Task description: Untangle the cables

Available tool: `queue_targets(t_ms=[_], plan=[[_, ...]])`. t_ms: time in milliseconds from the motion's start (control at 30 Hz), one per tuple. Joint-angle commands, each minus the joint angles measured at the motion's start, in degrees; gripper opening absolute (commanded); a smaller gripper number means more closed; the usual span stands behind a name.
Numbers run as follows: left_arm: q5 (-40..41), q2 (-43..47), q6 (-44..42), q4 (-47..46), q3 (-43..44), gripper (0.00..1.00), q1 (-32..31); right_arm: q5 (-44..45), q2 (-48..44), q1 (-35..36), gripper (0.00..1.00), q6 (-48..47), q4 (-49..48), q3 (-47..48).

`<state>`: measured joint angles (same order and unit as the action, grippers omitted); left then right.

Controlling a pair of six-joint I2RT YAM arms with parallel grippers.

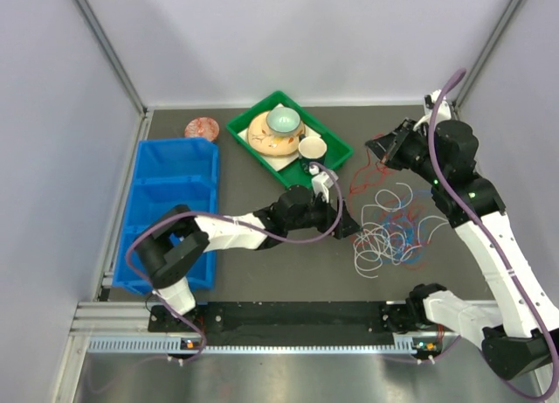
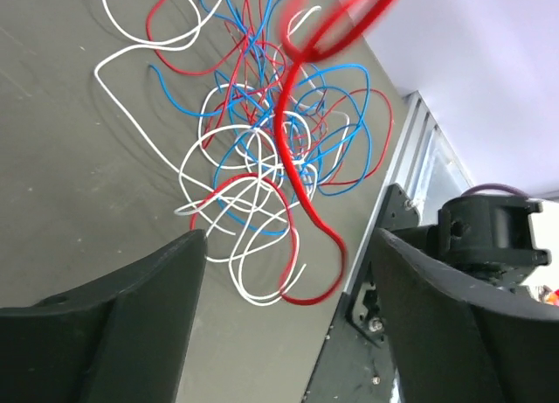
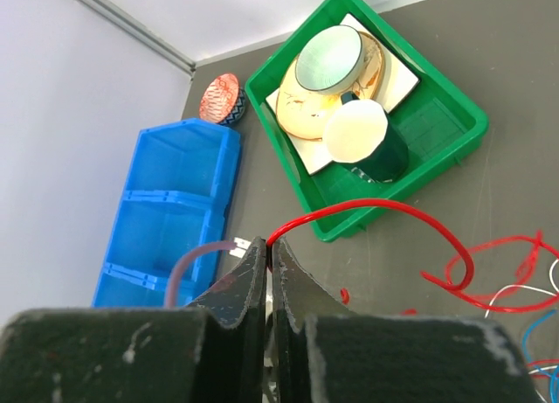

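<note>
1. From above, the cables (image 1: 395, 230) are seen heaped on the table (image 1: 288, 274), right of centre. The red cable (image 1: 361, 171) is drawn up toward the right gripper (image 1: 377, 149), presumably to free it.
2. At the left wrist, the left gripper (image 2: 288, 239) is held wide above the tangle, with nothing gripped.
3. At the right wrist, the red cable is pinched between closed jaws.

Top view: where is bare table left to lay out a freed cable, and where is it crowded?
Free: the mat between the left arm and the near rail; also behind the green tray. Crowded: the cables, between the left arm and the right arm.
</note>
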<state>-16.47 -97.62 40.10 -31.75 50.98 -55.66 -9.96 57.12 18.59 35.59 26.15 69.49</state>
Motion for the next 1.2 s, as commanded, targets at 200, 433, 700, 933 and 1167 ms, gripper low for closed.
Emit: queue_targets(t_ms=[200, 433, 700, 933, 1167], plan=[[4.8, -0.9, -10.6, 9.0, 10.4, 0.00, -1.1, 1.3, -0.8, 0.7, 0.00, 0.1, -2.2, 2.6], [12.2, 13.1, -21.0, 23.8, 17.7, 0.00, 0.1, 6.4, 0.4, 0.4, 0.00, -2.9, 1.9, 2.7], [8.5, 20.3, -21.8, 29.8, 32.3, 0.00, 2.4, 6.5, 1.9, 0.0, 0.00, -0.3, 2.1, -1.6], [12.6, 23.5, -24.2, 28.3, 34.5, 0.00, 3.4, 1.0, 2.3, 0.0, 0.00, 0.1, 0.9, -2.9], [22.4, 28.4, -23.4, 36.0, 24.8, 0.00, 6.3, -4.8, 1.1, 2.4, 0.00, 5.4, -5.6, -5.8]])
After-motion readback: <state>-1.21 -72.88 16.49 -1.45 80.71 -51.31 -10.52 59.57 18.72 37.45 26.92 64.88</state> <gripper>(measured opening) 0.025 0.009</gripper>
